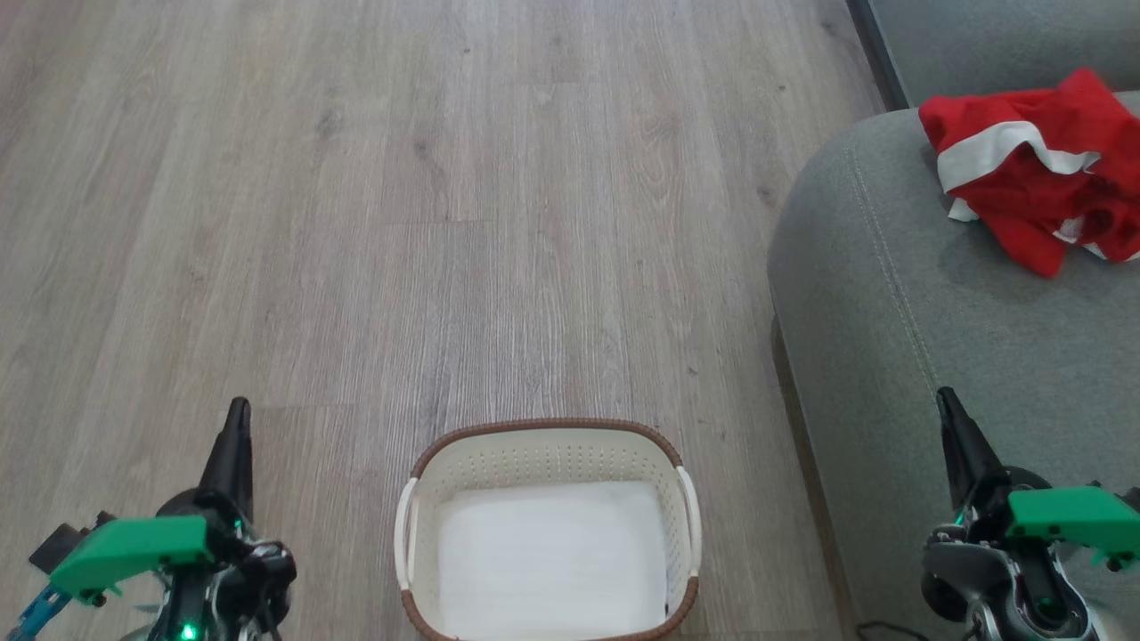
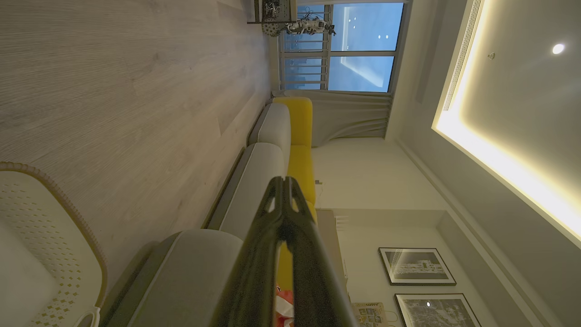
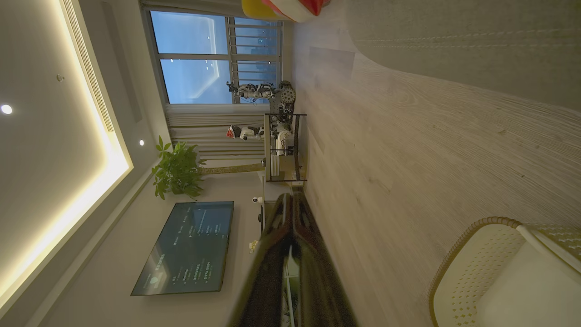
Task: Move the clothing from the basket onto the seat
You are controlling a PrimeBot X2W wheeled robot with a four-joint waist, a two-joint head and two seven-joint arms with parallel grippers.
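The wooden floor (image 1: 445, 223) stretched ahead of me, and the seat (image 1: 891, 338) took up its right side, its rounded corner close by my right arm. The basket (image 1: 548, 427) stood on the floor straight in front of me, between my two arms and near the seat's edge. I judged that a sensible spot: either arm could reach in, and the carry to the cushion was short. Its pale bottom and pierced walls were bare of any red.

The clothing (image 1: 1033, 169) lay on top of the seat in a crumpled red heap with a white band showing, well apart from the basket. Part of it ran past the edge of my head view, so I could not tell how many pieces it was. With nothing red in the basket and the heap on the cushion, I judged the job done or all but done. That would explain why my arms were held low at either side, reaching for nothing.

My left pincer (image 1: 239, 418) was closed, fingers pressed tip to tip. It held nothing and touched nothing, over the floor left of the basket. My right pincer (image 1: 946, 409) was closed the same way, empty, poised over the seat's near part.
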